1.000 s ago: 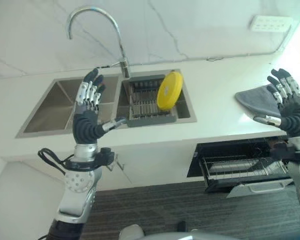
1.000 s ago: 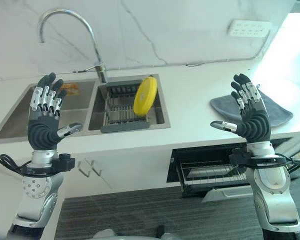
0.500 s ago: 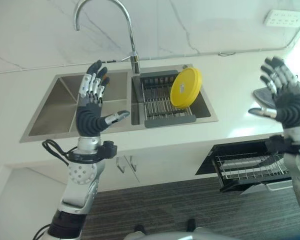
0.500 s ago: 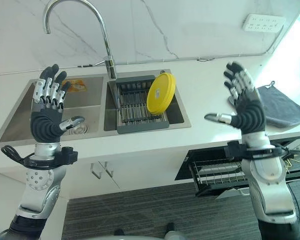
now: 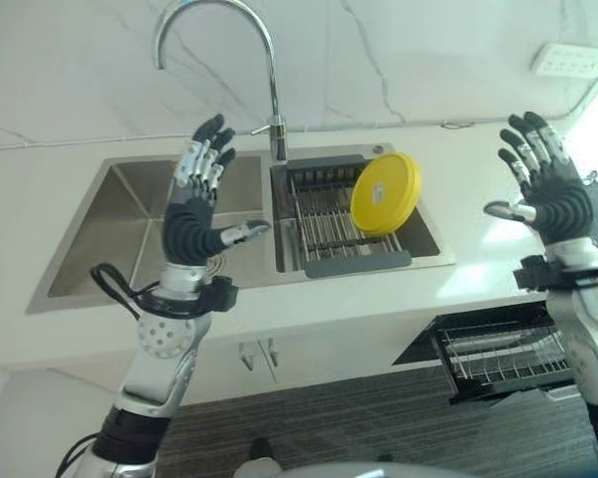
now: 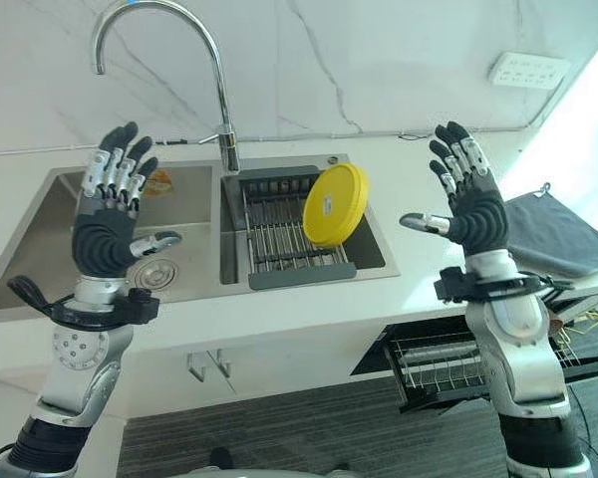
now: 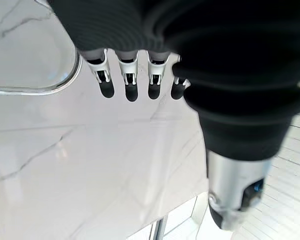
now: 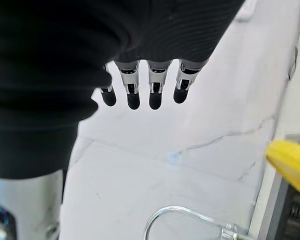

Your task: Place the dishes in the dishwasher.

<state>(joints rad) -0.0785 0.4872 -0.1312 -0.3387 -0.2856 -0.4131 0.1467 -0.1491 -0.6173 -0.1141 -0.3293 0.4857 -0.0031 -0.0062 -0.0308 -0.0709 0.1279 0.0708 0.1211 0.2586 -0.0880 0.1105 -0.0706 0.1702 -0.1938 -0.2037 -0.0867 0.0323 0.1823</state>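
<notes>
Hovering above the tabletop (image 6: 399,199), the left robot hand (image 6: 108,224) and right robot hand (image 6: 466,204) both spread empty fingers; between them, farther back, a yellow plate (image 6: 334,204) leans in the sink rack (image 6: 279,239).

A yellow plate (image 6: 335,205) stands in a dark grey rack (image 6: 279,234); steel sink (image 6: 40,239), chrome tap (image 6: 159,40), white grey-veined marble wall (image 6: 379,60), grey cloth (image 6: 558,234) at three o'clock.
</notes>
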